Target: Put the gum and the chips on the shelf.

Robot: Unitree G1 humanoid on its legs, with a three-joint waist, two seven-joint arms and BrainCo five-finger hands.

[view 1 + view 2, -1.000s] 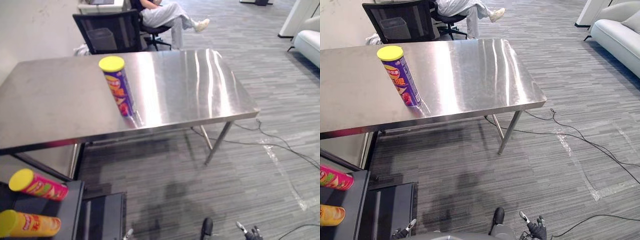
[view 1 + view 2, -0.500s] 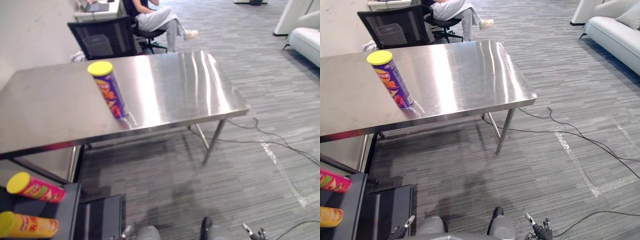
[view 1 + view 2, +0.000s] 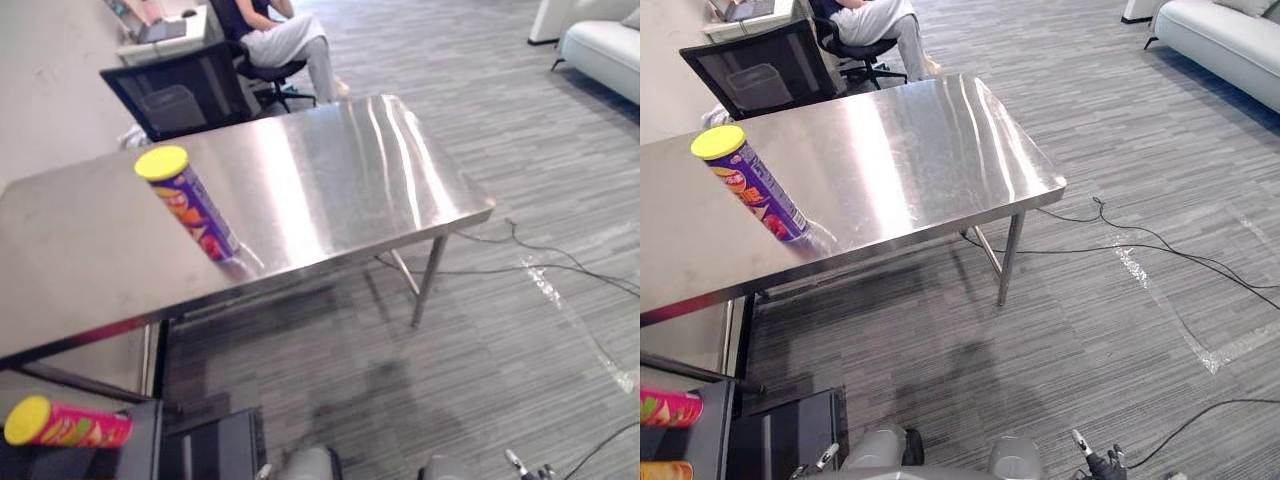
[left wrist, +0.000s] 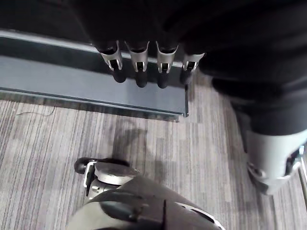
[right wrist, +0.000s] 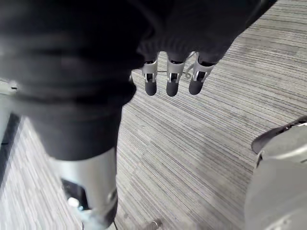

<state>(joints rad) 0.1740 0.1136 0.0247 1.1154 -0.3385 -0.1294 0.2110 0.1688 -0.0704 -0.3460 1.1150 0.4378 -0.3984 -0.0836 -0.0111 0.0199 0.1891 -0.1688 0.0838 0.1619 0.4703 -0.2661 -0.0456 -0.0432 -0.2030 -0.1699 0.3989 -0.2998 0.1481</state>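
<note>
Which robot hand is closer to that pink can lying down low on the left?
Left. The left robot hand hangs low beside the dark shelf where the pink can lies; the right robot hand hangs over the carpet on the far side.

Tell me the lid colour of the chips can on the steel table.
Yellow; the lid shows best in the left eye view.

The left hand (image 4: pixel 163 28) hangs low at the robot's side with the arm straight down. Its fingers (image 4: pixel 140 72) sit in an even row, loosely extended, their dark tips pointing downward. The right hand (image 5: pixel 192 28) hangs the same way on the other side, fingers relaxed and close together. From the head camera its fingertips (image 3: pixel 1081 440) show at the lower right edge.
</note>
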